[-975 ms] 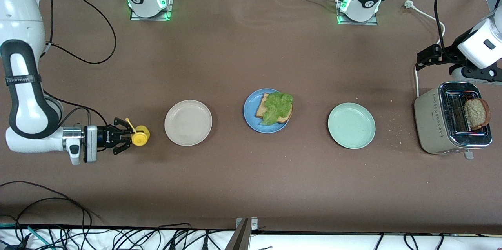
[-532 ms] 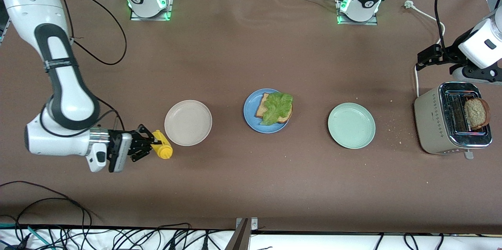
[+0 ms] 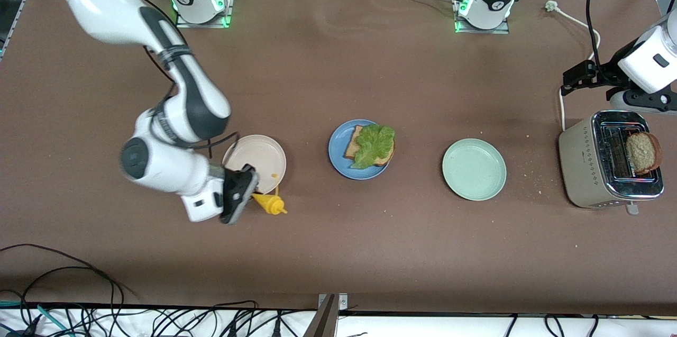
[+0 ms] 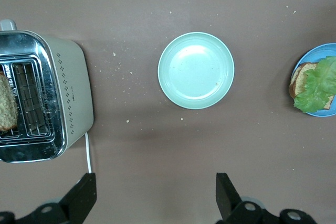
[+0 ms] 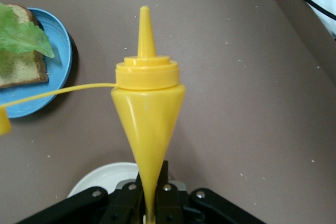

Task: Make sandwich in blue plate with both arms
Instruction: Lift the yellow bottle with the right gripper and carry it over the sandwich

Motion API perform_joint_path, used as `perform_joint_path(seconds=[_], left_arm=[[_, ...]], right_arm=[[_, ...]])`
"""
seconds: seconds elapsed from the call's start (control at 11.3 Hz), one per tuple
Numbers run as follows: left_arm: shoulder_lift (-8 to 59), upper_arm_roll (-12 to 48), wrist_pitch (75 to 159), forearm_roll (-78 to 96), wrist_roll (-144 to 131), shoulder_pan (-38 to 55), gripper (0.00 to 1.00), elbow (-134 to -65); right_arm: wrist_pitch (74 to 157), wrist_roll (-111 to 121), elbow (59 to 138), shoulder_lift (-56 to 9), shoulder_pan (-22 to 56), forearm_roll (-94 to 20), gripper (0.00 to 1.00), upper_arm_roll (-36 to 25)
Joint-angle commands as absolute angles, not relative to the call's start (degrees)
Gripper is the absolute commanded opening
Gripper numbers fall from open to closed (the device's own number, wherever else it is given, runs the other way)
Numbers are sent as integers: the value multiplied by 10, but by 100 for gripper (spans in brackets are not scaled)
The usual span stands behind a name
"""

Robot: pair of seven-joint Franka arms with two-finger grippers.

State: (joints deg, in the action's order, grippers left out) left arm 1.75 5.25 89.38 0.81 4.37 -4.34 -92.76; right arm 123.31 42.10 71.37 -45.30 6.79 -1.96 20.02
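Note:
The blue plate (image 3: pixel 338 161) lies mid-table and holds the sandwich: one toasted bread slice with a green lettuce leaf (image 3: pixel 373 144) on top. My right gripper (image 3: pixel 253 195) hangs over the beige plate's (image 3: pixel 254 160) edge nearest the front camera, shut on a yellow squeeze bottle (image 3: pixel 271 203). In the right wrist view the bottle (image 5: pixel 148 108) is pinched flat at its base, its nozzle pointing away from the gripper and its cap dangling on a strap. My left gripper (image 3: pixel 571 80) waits open and empty over the table beside the toaster (image 3: pixel 592 167); its fingers (image 4: pixel 84 198) stand wide apart.
A second bread slice (image 3: pixel 642 152) sticks up from the toaster's slot. A mint-green plate (image 3: pixel 474 169) lies between the blue plate and the toaster. A white power cord (image 3: pixel 576 22) runs from the toaster toward the left arm's base. Crumbs dot the table near the toaster.
My right arm has swung the yellow bottle from its end of the table to the beige plate's edge and turned it. The left arm has not moved.

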Motion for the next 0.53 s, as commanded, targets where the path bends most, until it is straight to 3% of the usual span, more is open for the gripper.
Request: perform_joint_path(seconds=[0.0, 0.18, 0.44], left_arm=[[21, 52, 888, 12, 54, -47, 100, -917], [21, 51, 883, 12, 54, -47, 100, -917], [21, 50, 883, 12, 61, -52, 100, -916]], right_arm=[[1226, 256, 705, -444, 148, 147, 0, 193], [1201, 180, 708, -443, 188, 236, 0, 193], [1079, 80, 707, -440, 270, 360, 0, 192]])
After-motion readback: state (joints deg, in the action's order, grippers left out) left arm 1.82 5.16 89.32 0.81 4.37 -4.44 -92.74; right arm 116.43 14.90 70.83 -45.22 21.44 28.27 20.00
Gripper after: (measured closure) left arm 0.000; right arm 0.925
